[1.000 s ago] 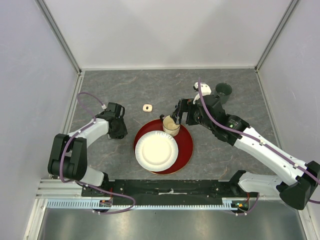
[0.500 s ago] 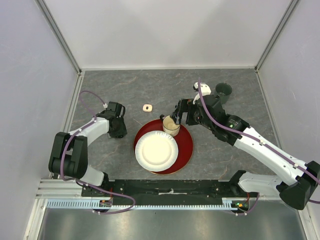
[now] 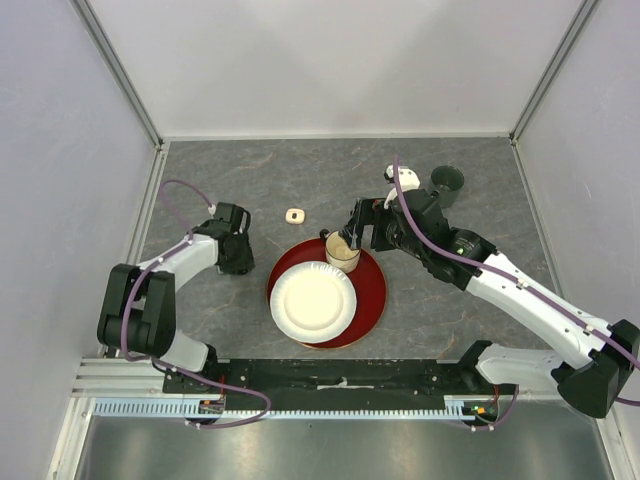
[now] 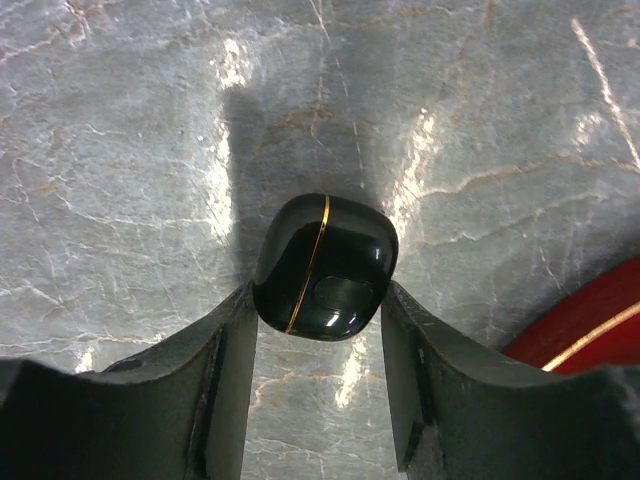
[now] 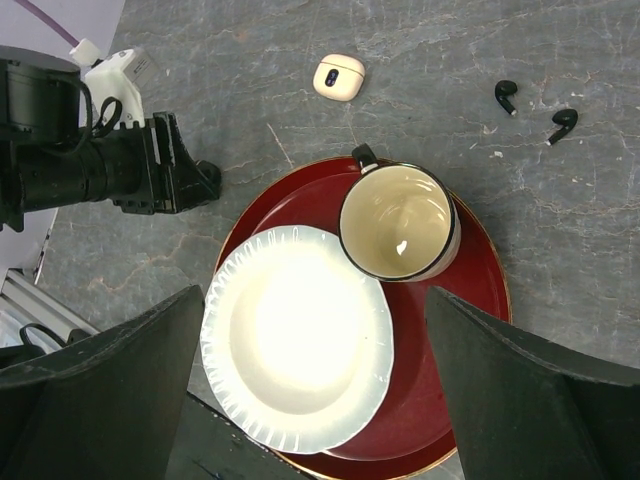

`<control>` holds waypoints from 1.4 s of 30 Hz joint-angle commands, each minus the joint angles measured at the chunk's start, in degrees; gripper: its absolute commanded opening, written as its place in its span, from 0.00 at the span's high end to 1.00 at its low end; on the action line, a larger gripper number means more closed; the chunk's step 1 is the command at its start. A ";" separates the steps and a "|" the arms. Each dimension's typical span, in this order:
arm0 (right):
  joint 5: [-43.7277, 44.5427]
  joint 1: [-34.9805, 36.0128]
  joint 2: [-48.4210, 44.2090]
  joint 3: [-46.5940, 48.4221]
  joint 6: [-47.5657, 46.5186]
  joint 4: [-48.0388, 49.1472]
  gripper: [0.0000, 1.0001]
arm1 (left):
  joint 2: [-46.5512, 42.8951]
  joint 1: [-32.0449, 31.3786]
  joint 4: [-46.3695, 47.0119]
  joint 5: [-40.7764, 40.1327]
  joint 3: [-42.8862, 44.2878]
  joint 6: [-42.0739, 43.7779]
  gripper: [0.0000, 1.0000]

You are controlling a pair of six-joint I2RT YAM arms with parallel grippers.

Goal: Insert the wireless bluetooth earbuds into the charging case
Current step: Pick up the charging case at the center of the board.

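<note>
A glossy black charging case [image 4: 325,265] with a thin gold seam lies on the grey marble table. My left gripper [image 4: 320,292] is shut on it, one finger pressing each side. Two black earbuds [image 5: 506,95] [image 5: 563,123] lie on the table beyond the mug in the right wrist view; my right arm hides them from the top camera. A small white case [image 3: 294,215] [image 5: 339,77] sits closed, left of them. My right gripper [image 5: 315,300] [image 3: 347,236] hangs wide open above the tray with nothing in it. No white earbuds show.
A red round tray [image 3: 375,290] holds a white paper plate [image 3: 312,301] and a cream mug [image 3: 342,252] with a dark rim. A dark cup [image 3: 446,181] stands at the back right. Grey walls enclose the table on three sides.
My left jaws have narrowed onto the black case. The left wrist shifted slightly; the right arm has barely moved.
</note>
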 commanded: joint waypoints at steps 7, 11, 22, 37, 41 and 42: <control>-3.24 -1.14 1.81 1.40 1.70 1.51 0.02 | -18.87 -0.40 6.79 6.95 -2.91 6.28 0.98; -5.00 -1.75 2.43 2.10 2.06 1.68 0.02 | -25.12 -0.49 8.45 13.26 -2.38 10.50 0.98; -17.83 -3.60 5.24 4.65 2.58 4.05 0.02 | -37.70 -8.82 15.67 33.93 -1.25 22.18 0.98; -28.38 -3.51 6.38 5.00 3.02 8.54 0.17 | -30.23 -27.21 16.46 24.01 5.35 28.17 0.98; -29.87 -3.51 6.82 4.83 3.46 8.71 0.21 | -29.79 -28.00 16.46 23.13 5.97 28.43 0.98; -30.05 -3.51 7.00 4.74 3.46 8.71 0.21 | -29.70 -28.26 16.54 23.04 6.14 28.52 0.98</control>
